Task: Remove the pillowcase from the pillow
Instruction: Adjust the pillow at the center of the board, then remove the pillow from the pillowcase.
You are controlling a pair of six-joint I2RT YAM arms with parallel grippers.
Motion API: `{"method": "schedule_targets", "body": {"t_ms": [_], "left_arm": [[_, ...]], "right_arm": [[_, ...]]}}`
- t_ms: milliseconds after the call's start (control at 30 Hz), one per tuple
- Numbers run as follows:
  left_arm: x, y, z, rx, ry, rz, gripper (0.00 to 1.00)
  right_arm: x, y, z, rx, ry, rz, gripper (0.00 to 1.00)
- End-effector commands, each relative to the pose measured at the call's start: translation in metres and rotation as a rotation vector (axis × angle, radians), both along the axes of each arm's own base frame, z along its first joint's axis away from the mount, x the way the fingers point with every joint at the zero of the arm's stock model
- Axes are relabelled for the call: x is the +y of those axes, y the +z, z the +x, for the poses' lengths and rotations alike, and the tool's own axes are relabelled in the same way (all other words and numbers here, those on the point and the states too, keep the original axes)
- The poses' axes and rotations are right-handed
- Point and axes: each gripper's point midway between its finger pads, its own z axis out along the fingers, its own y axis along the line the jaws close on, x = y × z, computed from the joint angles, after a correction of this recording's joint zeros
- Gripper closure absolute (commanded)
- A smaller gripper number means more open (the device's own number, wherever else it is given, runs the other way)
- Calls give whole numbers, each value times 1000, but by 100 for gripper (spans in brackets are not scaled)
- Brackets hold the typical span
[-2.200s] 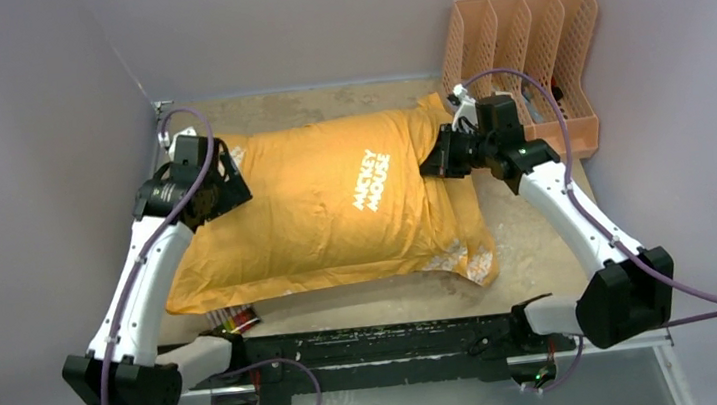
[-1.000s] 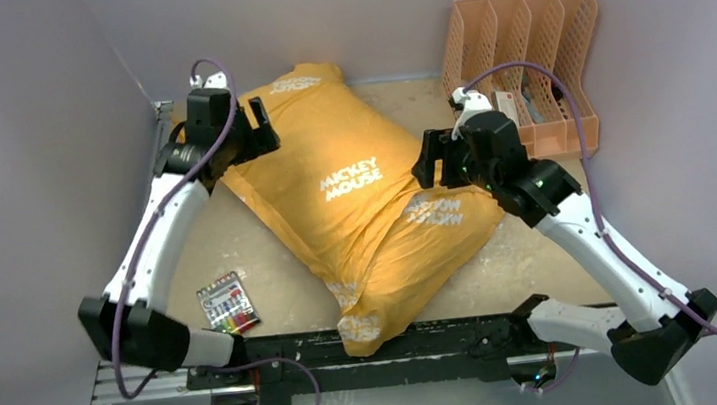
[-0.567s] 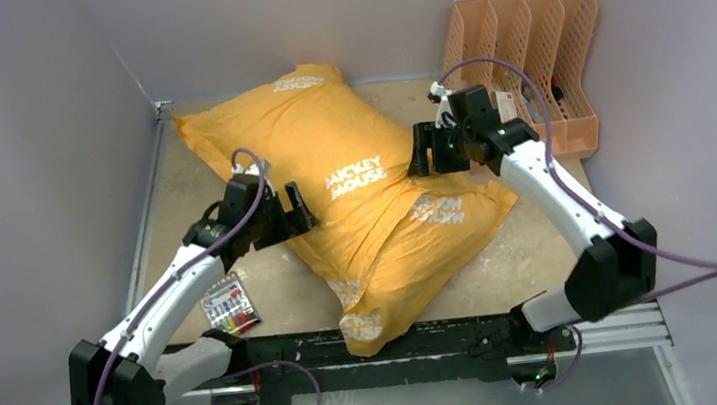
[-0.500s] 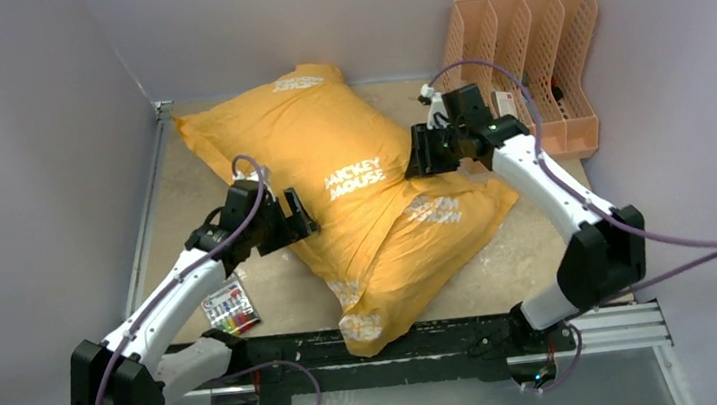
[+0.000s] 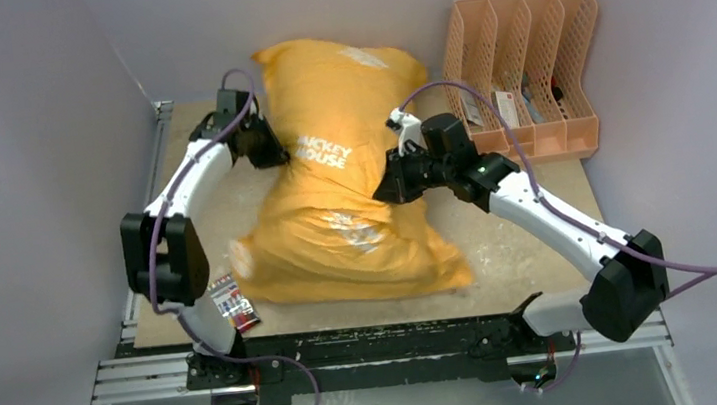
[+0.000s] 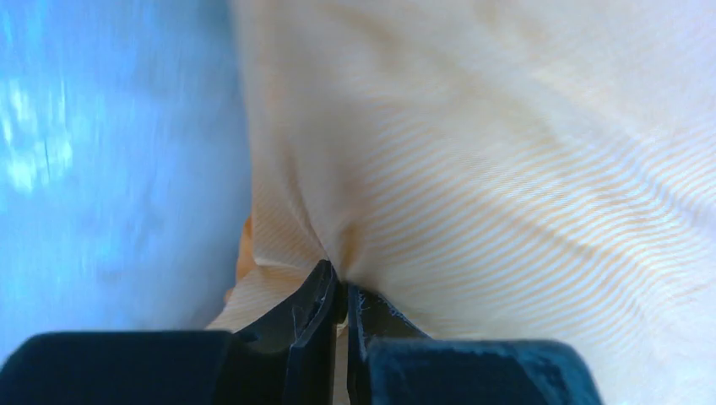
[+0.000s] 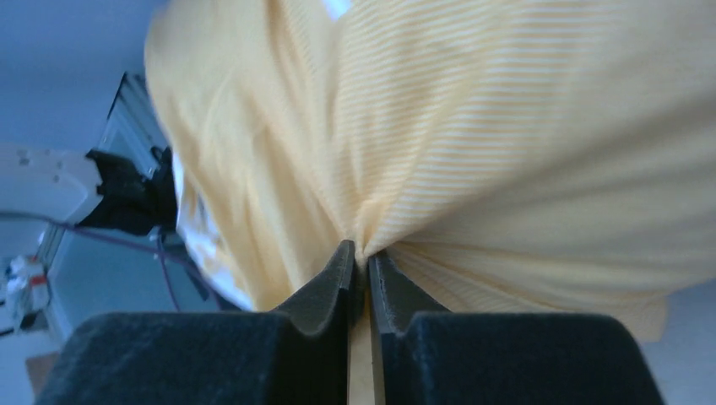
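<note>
Pinching pillowcase (image 5: 338,235) with jaws closed tight on fabric: left gripper (image 6: 342,283) on the flank away from file rack (image 5: 521,65), right gripper (image 7: 361,253) on the rack-side flank. Holding it left of rack, long axis running far-to-near alongside rack, far end raised, near end slumped on counter (image 5: 529,235). Can't see pillow, presumably inside. Probably needs shaking out along that axis; can't tell which end opens.
</note>
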Motion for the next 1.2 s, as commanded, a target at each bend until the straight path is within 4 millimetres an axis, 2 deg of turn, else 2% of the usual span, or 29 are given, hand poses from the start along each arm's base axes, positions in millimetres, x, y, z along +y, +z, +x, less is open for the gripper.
{"method": "schedule_targets", "body": {"t_ms": [0, 33, 67, 167, 233, 333, 400, 433, 533, 600, 667, 700, 733, 767, 800, 833, 867, 967, 1033, 1100, 1167], "left_arm": [[-30, 96, 89, -338, -156, -119, 95], [-31, 93, 90, -320, -165, -118, 95], [-29, 93, 89, -320, -163, -107, 94], [-12, 78, 76, -304, -109, -49, 88], [-5, 73, 65, -293, -95, -46, 86], [11, 69, 49, -277, -59, 20, 74], [26, 77, 44, -302, -9, 73, 63], [32, 83, 42, -319, 20, 90, 57], [41, 103, 35, -352, 44, 104, 52], [48, 117, 27, -364, 54, 127, 51], [56, 127, 15, -376, 82, 153, 49], [61, 130, 8, -380, 99, 161, 49], [64, 133, 0, -387, 115, 165, 48], [66, 133, -8, -388, 124, 165, 48], [68, 133, -18, -387, 130, 165, 48], [70, 131, -28, -377, 138, 161, 48], [72, 129, -40, -365, 142, 159, 48], [76, 118, -75, -347, 156, 142, 47], [69, 114, -96, -351, 142, 84, 46], [51, 116, -115, -367, 86, -25, 44], [29, 123, -131, -384, 27, -166, 42]], "right_arm": [[31, 3, -61, 90, 268, 20, 87], [29, 3, -56, 73, 243, -12, 81], [21, 1, -43, 44, 176, -69, 72], [2, 17, -21, -43, 62, -175, 47], [-4, 35, -8, -118, 19, -196, 41], [12, 65, -8, -181, 81, -139, 33], [38, 75, -15, -230, 159, -114, 27], [51, 73, -18, -255, 191, -130, 26], [80, 54, -25, -268, 271, -201, 25], [86, 41, -19, -265, 256, -245, 25], [84, 22, -7, -288, 215, -313, 26], [78, 12, 4, -295, 156, -359, 27], [70, 6, 17, -303, 86, -416, 33], [63, 4, 27, -311, 31, -467, 48], [59, 8, 36, -324, -9, -504, 68], [57, 16, 36, -320, -18, -525, 88], [55, 24, 34, -318, -25, -530, 100], [57, 61, 27, -377, -54, -410, 100], [56, 84, 24, -432, -95, -295, 100], [53, 89, 16, -403, -133, -226, 100], [50, 83, 20, -388, -161, -254, 100]]}}
